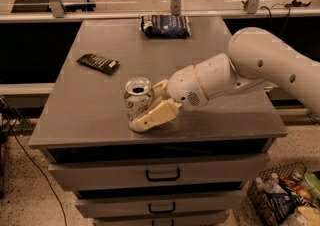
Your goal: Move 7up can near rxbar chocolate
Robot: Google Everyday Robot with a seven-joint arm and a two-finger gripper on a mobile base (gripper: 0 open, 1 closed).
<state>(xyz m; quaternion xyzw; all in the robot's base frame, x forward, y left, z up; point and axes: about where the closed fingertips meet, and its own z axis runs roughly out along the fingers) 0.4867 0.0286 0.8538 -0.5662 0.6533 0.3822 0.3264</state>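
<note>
The 7up can (138,99) stands upright near the front middle of the grey table top (90,105), its silver top showing. My gripper (144,108) reaches in from the right and is closing around the can. One tan finger (153,115) lies along the can's front and base, the other sits behind it. The rxbar chocolate (98,63), a flat dark bar, lies on the table to the can's far left, about a can length away.
A puffy dark blue bag (165,26) lies at the table's back edge. My white arm (260,67) spans the right side of the table. Drawers (162,174) sit below the front edge. A basket of items (285,197) stands on the floor at lower right.
</note>
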